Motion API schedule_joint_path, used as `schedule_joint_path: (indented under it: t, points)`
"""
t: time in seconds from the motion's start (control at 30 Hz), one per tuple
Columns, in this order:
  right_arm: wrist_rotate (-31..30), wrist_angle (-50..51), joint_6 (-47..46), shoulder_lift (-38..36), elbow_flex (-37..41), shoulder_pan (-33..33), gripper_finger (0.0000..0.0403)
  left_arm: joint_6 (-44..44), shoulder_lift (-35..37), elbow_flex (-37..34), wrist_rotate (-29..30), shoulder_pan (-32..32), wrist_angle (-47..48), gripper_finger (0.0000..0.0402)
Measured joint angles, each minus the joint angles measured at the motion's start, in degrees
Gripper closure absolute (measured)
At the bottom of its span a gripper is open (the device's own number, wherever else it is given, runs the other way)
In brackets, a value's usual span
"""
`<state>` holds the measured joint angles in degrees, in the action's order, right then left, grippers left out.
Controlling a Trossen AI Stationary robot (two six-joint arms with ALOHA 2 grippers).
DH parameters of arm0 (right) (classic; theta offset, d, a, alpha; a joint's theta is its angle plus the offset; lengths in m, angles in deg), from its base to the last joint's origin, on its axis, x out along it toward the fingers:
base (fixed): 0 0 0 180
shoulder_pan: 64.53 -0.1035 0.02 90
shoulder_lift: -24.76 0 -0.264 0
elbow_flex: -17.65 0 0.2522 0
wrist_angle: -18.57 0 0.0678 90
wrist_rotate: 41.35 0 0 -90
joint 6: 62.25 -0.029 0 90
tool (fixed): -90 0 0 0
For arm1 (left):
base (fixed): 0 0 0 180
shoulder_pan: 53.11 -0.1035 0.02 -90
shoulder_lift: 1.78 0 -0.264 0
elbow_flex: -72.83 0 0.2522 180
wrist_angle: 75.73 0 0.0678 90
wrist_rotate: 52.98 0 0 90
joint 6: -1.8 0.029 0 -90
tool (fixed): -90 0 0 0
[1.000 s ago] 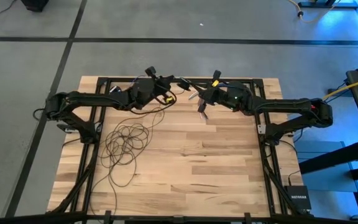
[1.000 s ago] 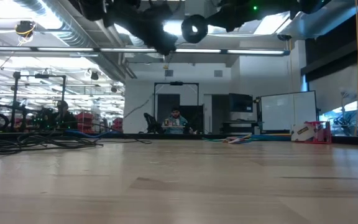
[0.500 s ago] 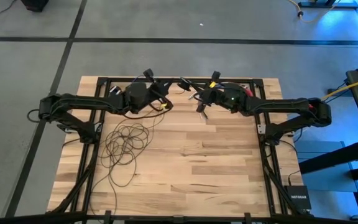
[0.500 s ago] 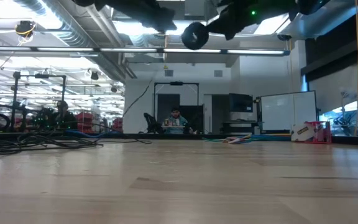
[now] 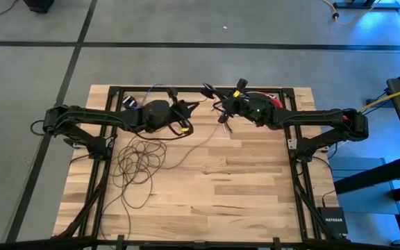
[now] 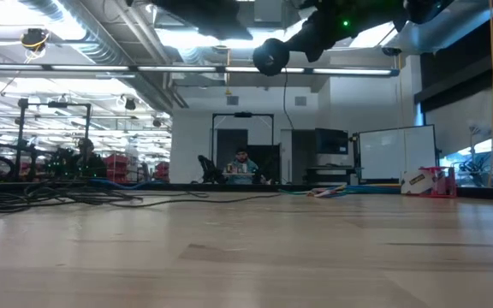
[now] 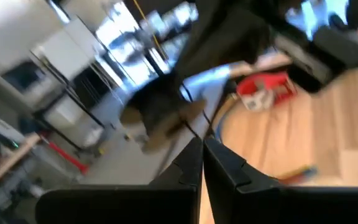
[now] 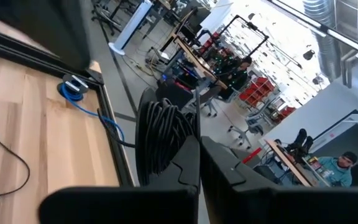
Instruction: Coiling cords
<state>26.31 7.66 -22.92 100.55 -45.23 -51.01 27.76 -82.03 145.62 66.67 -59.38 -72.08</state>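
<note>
We see the cords piled left-centre on the counter, a strand running up-right toward right gripper; left gripper, nearer arm, closed; right gripper closed too.

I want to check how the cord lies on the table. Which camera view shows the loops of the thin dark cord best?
The high view: the cord lies there in loose, tangled loops on the table, left of centre. The low view shows the tangle only from the side, and a thin strand hanging below the arms. The right wrist view shows one curved stretch on the wood; the left wrist view is blurred.
</note>
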Motion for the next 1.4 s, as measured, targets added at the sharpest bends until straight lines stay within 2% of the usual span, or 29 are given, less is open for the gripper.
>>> schedule_joint_path:
  t: [0.13,0.23,0.33,0.43,0.6,0.73,0.87,0.93,1.07,1.27,1.4]
  points:
    - [0.0,-0.7,0.0,0.0,0.0,0.0,0.0395,-7.0,0.0,-0.1,-0.1,-0.7,7.5,0.0389]
    - [0.1,-0.8,0.0,0.0,0.0,0.0,0.0395,-10.8,0.0,-2.0,-3.2,-1.7,8.0,0.0367]
    - [0.4,-0.8,0.0,0.0,0.0,0.0,0.0395,-13.6,-0.2,-5.2,-8.9,-3.3,4.8,0.033]
    - [0.4,-0.8,0.0,0.0,0.0,0.0,0.0395,-16.9,-1.6,-8.2,-10.0,-5.1,-1.1,0.0289]
    - [0.3,-0.9,0.0,0.0,0.0,0.0,0.0395,-21.0,-9.4,-9.9,-13.6,-8.2,-9.6,0.0252]
    - [0.3,-0.8,0.0,0.0,0.0,0.0,0.0395,-22.2,-18.7,-9.7,-16.8,-10.3,-20.0,0.0245]
    - [0.3,-0.7,0.0,0.0,0.0,0.0,0.0395,-24.1,-25.3,-7.7,-17.9,-12.1,-26.0,0.025]
    - [0.3,-0.6,0.0,0.0,0.0,0.0,0.0395,-25.7,-27.6,-6.3,-21.6,-13.2,-27.1,0.0253]
    - [0.3,-0.5,0.0,0.0,0.0,0.0,0.0395,-27.3,-30.0,-5.1,-26.7,-14.3,-26.5,0.0256]
    - [0.3,-0.6,0.0,0.0,0.0,0.0,0.0395,-27.3,-31.5,-4.7,-31.9,-14.6,-32.3,0.0258]
    - [0.3,-0.7,0.0,0.0,0.0,0.0,0.0395,-26.8,-33.7,-3.5,-31.9,-14.6,-34.0,0.0259]
